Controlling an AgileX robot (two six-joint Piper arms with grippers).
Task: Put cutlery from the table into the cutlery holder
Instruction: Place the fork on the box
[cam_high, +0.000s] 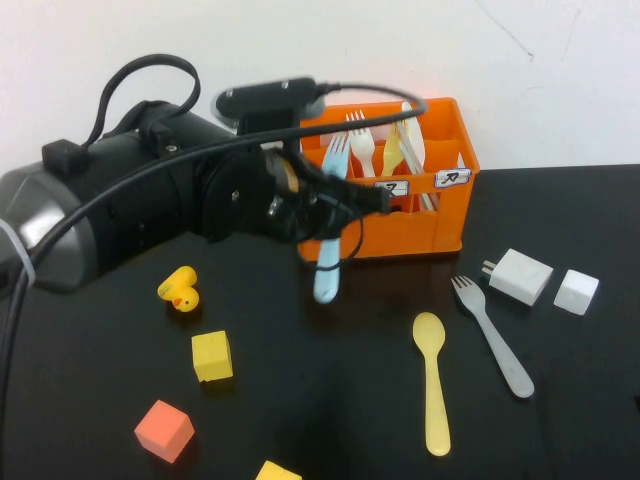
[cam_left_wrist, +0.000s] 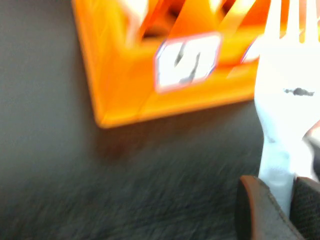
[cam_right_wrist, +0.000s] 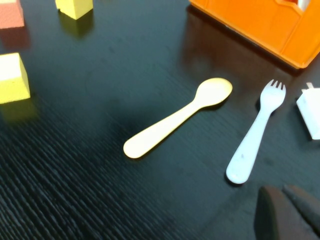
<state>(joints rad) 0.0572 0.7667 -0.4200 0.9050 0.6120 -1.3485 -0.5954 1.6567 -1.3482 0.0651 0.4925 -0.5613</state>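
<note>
My left gripper (cam_high: 332, 218) is shut on the light blue fork (cam_high: 330, 255) and holds it tines up, above the table (cam_high: 330, 400), just in front of the orange cutlery holder (cam_high: 400, 238). In the left wrist view the fork (cam_left_wrist: 280, 100) sits between the fingers of my left gripper (cam_left_wrist: 286, 189), close to the holder's labelled wall (cam_left_wrist: 125, 90). The yellow spoon (cam_high: 432, 385) and the grey fork (cam_high: 495, 340) lie flat on the table in front of the holder. My right gripper (cam_right_wrist: 289, 210) is shut and empty, hovering near the grey fork's (cam_right_wrist: 255, 135) handle end, with the spoon (cam_right_wrist: 175, 120) beside it.
White cutlery (cam_high: 360, 135) stands in the holder. A yellow duck (cam_high: 180, 290), a yellow cube (cam_high: 211, 356), an orange cube (cam_high: 164, 430) and another yellow cube (cam_high: 277, 472) lie at the front left. A white charger (cam_high: 520, 275) and a white cube (cam_high: 576, 291) lie to the right.
</note>
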